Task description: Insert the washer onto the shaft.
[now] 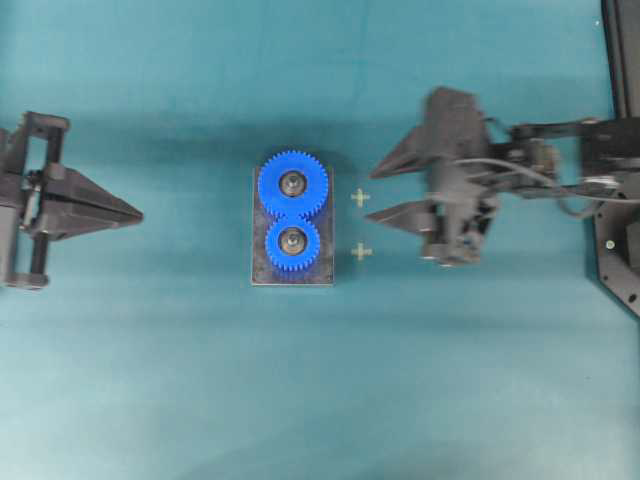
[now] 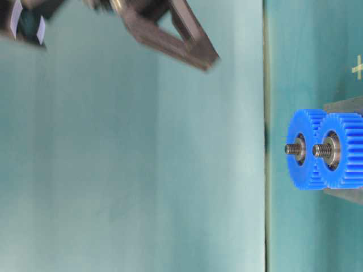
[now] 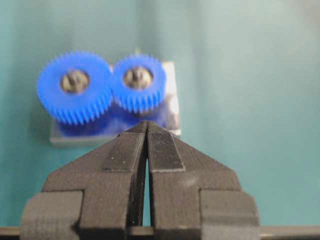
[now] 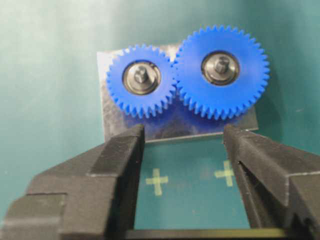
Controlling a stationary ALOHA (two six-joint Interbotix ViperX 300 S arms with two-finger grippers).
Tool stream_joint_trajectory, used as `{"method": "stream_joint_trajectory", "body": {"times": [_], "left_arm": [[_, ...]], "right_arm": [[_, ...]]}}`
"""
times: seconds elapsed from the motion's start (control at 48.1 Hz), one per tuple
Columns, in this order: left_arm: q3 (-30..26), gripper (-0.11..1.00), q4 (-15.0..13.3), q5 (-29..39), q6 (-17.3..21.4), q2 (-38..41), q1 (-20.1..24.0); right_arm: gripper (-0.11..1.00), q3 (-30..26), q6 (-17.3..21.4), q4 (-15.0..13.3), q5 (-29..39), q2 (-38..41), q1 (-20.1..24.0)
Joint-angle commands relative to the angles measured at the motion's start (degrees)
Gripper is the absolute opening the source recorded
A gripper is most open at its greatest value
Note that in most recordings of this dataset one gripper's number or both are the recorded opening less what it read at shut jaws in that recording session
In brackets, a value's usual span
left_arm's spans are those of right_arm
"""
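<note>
In the right wrist view, nearest the lens, the right gripper [image 4: 182, 137] stood with its two black fingers apart and nothing between them but teal table [image 4: 45, 60]. Through the gap lay two pale cross marks [image 4: 156, 181], and beyond them the grey base plate [image 4: 112, 127]. On the plate sat two meshed blue gears: the smaller gear [image 4: 141, 81] at eleven o'clock of the gap and the larger gear [image 4: 221, 71] at one o'clock. Each turned on a threaded steel shaft [image 4: 220, 64] rising from a metal hub. The plate's far edge was partly hidden behind the gears.

In the left wrist view, the left gripper [image 3: 147, 127] had its ribbed fingers drawn together, tips meeting, with only a dark slit lower down. Past them the gears were blurred, and the shafts could hardly be made out.

From overhead, the left gripper [image 1: 135, 213] lay at nine o'clock of the plate [image 1: 292, 275], well apart from it, its arm cut off by the edge. The right gripper [image 1: 385, 190] lay at three o'clock, just beyond the crosses [image 1: 360, 197].

The table-level view showed a motion-smeared gripper high above the table, probably the right one. No washer could be picked out with certainty; whether one already sat around either shaft could not be told.
</note>
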Motion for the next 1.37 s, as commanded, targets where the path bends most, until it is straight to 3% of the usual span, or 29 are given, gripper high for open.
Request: {"method": "stream_joint_trajectory", "body": {"times": [0.0, 0.27, 0.374, 0.644, 1.019, 1.206, 1.351], "left_arm": [[-0.26, 0.01, 0.18, -0.7, 0.0, -1.23, -0.09], [0.18, 0.0, 0.18, -0.7, -0.09, -2.11, -0.09], [0.26, 0.0, 0.18, -1.14, -0.18, -2.11, -0.09], [2.64, 0.01, 0.09, -7.82, -0.7, -2.72, 0.0], [4.66, 0.0, 0.18, -8.44, -4.39, -3.25, 1.14], [5.36, 0.01, 0.18, -8.53, -5.36, -3.87, 1.32], [8.0, 0.01, 0.18, -10.46, -5.98, -5.36, 1.67]], "right_arm": [[0.57, 1.85, 0.62, 0.09, -2.55, -3.69, -0.09], [0.13, 12.13, 1.58, 0.62, -11.34, -12.3, -0.09], [0.05, 15.21, 2.11, 0.7, -11.6, -14.5, 0.0], [0.02, 19.86, 4.22, 0.7, -11.69, -20.57, 0.26], [0.02, 27.51, 4.83, 0.7, -9.05, -34.98, 0.26], [0.02, 28.56, 5.27, 0.79, -3.25, -36.65, 0.26], [0.02, 29.62, 5.36, 0.7, -2.46, -37.0, 0.26]]}}
